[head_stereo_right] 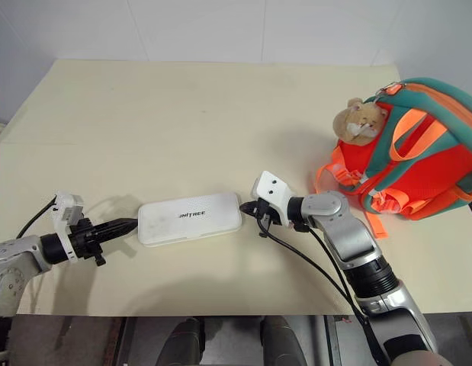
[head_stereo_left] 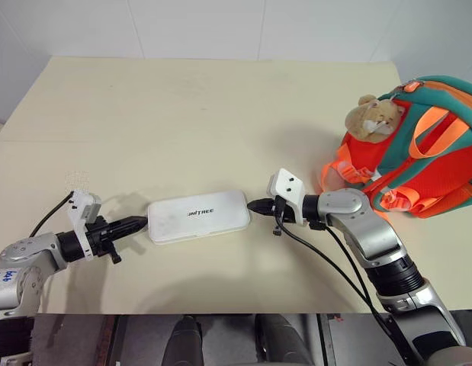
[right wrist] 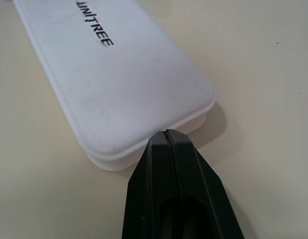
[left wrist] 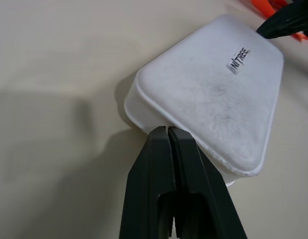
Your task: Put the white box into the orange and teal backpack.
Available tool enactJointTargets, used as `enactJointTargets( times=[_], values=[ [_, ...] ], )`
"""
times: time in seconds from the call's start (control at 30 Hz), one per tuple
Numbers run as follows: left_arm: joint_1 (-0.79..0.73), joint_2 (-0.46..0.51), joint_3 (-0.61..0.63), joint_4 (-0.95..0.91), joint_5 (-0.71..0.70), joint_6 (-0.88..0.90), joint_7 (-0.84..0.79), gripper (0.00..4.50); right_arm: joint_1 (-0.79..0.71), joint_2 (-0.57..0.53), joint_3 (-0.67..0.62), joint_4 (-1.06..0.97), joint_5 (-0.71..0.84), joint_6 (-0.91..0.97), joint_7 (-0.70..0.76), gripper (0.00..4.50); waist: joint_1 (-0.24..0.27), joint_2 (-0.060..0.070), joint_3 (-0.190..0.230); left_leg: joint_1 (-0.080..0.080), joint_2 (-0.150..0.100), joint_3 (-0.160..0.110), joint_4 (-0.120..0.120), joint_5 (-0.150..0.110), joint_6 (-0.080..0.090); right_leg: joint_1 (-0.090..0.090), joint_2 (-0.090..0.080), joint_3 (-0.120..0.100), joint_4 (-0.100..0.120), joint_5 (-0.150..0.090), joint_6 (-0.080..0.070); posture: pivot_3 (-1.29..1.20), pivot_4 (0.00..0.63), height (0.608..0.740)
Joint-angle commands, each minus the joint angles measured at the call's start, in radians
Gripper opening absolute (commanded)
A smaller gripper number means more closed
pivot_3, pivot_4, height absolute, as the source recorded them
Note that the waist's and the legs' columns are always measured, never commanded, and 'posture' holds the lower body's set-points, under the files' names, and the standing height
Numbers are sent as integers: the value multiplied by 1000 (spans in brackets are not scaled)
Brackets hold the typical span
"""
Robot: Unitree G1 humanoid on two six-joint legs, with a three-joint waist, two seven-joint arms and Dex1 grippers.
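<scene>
Cream table (head_stereo_left: 182,114), white wall behind. White box (head_stereo_left: 198,216) lies flat, well left of the backpack (head_stereo_left: 419,152). Left gripper (head_stereo_left: 141,223) and right gripper (head_stereo_left: 255,206), both closed, press its opposite ends. Risk: the glossy box may squirt out of a two-point pinch during the lift.

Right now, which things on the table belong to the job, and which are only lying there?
Belong to the job:
- white box, flat on the table
- orange and teal backpack
- left gripper and right gripper, both shut, at the box's two ends

Only lying there:
- the table itself; nothing else.
</scene>
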Motion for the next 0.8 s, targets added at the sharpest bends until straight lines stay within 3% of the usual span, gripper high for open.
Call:
enactJointTargets(
  times=[0.03, 0.43, 0.8],
  values=[
    [-26, -5, -38, -2, 7, -22, -40, 62, -9, -11, -2, -73, 33, 19, 30, 0, 0, 0, 0, 0, 0, 0, 0, 0, 0, 0, 0, 0, 0, 0, 0, 0, 150, 740],
    [-42, 17, -76, -41, 11, -7, -65, 62, 34, -75, 6, -223, 96, 122, 81, 0, 1, 0, 0, 0, 0, 0, 0, 0, 0, 0, 0, 0, 0, 0, 0, 0, 150, 740],
    [-25, 34, -58, -54, 6, -5, -67, 62, -46, -55, -130, -74, 73, 44, -52, 0, 0, 0, 0, 0, 0, 0, -1, 0, 0, 0, 0, 0, -1, 0, 0, 0, 150, 740]
  ],
)
